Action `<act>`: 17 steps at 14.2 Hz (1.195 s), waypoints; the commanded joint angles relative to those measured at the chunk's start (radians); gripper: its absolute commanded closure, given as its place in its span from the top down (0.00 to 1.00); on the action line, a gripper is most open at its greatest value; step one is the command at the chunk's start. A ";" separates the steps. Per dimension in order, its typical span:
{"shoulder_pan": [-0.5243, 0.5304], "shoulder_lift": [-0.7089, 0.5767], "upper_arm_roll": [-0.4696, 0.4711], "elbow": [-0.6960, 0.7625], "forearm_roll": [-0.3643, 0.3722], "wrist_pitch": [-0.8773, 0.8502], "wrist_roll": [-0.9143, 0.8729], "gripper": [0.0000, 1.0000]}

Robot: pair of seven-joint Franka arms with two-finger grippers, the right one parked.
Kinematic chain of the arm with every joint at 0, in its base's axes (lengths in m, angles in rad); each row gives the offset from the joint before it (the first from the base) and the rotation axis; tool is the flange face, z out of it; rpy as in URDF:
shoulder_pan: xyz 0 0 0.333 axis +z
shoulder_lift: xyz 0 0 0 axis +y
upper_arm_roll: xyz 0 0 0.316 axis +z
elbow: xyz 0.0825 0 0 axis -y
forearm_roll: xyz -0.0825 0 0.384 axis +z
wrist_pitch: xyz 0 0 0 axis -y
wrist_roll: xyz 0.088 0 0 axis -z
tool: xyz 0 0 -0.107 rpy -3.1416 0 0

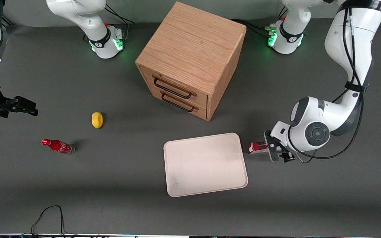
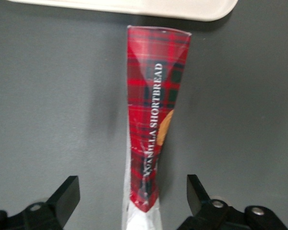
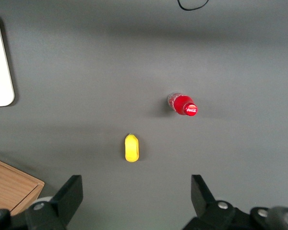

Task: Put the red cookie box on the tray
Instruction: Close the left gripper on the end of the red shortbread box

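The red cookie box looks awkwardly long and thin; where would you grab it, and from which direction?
Probably from above, across its narrow width. The red cookie box lies flat on the table beside the tray, so its two long sides are free. The gripper hangs over it, open, with one finger on each side. Gripping nearer the box's middle than its end should limit tipping.
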 commanded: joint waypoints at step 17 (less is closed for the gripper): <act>0.017 -0.040 -0.001 -0.104 0.036 0.144 0.040 0.00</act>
